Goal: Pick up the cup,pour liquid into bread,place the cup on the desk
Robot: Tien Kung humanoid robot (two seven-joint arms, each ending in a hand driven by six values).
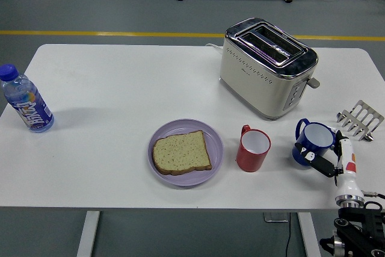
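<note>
Down in the right corner, the right hand (328, 157) reaches in over the white bench (120, 88) with its fingers (322, 164) curled around the blue cup (313, 141). The hand grips the cup from the near side, low on its wall. The blue cup stands upright on the bench with its mouth up, and its handle sticks out on the left side. The arm behind the hand is white with a bit of red on it, and it runs down to black parts at the bottom edge. Just past the blue cup, on the right, lies a small metal rack (360, 120) near the edge of the bench. To the left of the blue cup stands a red cup (252, 148) with a white inside. The two cups are near each other but do not touch. Further left is a purple plate (180, 126), just beside the red cup, and a slice of bread (181, 152) lies flat on it. Behind the cups sits a cream toaster (264, 67) with two slots on top. Far away, at the left edge of the bench, a water bottle (25, 100) with a blue cap stands by itself. Behind the bench, a yellow line (90, 32) runs across the grey floor.
</note>
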